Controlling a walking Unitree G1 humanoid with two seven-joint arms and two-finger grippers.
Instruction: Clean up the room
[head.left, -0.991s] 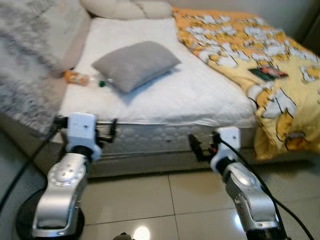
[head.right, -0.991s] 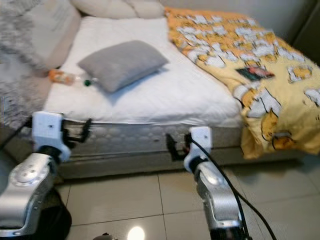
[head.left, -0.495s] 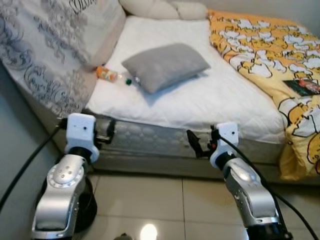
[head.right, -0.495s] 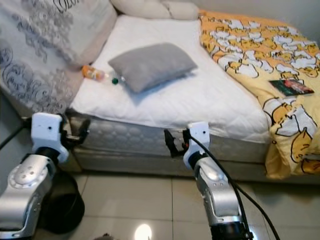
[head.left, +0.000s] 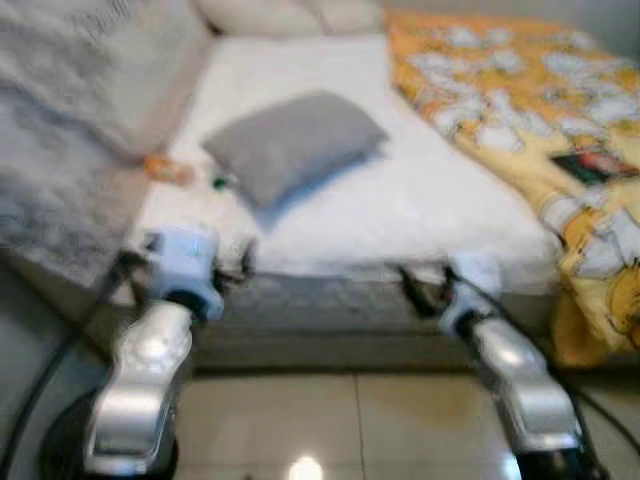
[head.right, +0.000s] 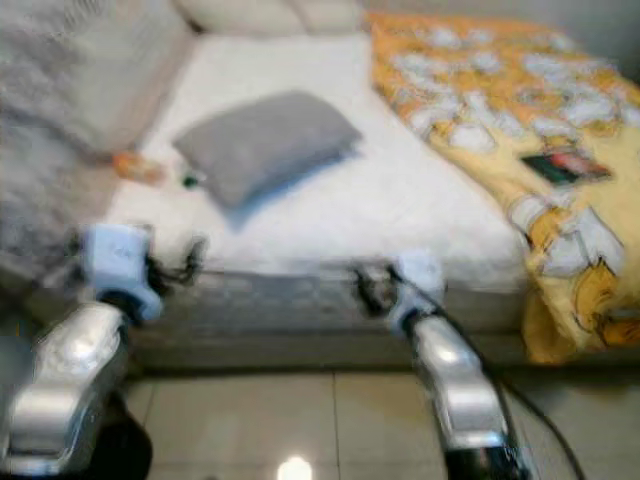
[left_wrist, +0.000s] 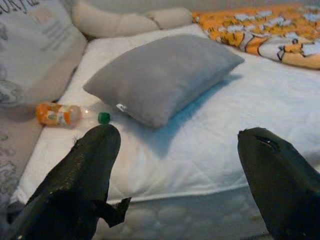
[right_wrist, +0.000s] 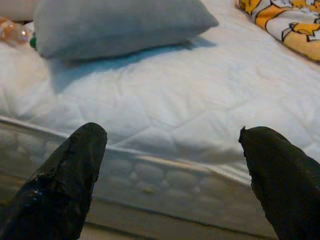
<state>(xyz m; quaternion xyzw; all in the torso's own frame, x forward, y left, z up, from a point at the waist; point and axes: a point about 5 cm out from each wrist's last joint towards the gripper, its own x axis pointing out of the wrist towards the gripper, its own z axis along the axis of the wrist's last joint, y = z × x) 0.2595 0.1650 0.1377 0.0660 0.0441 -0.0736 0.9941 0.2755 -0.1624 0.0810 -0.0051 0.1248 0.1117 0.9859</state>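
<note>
Lying on the white mattress (left_wrist: 210, 145) beside the grey pillow (left_wrist: 165, 75), the orange-labelled plastic bottle (left_wrist: 57, 114), apparently capped green, sits beyond the left gripper (left_wrist: 175, 165); both grippers' fingers, including the right gripper (right_wrist: 170, 165), are spread, empty.

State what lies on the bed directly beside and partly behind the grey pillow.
Beside the grey rectangular fabric pillow lies a clear plastic bottle with an orange label and green cap, on its side on the white quilted mattress. Whatever lies under the pillow is hidden.

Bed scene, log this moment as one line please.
robot facing bed | left gripper open, empty | right gripper open, empty | bottle lying beside gray pillow | head views blurred
</note>
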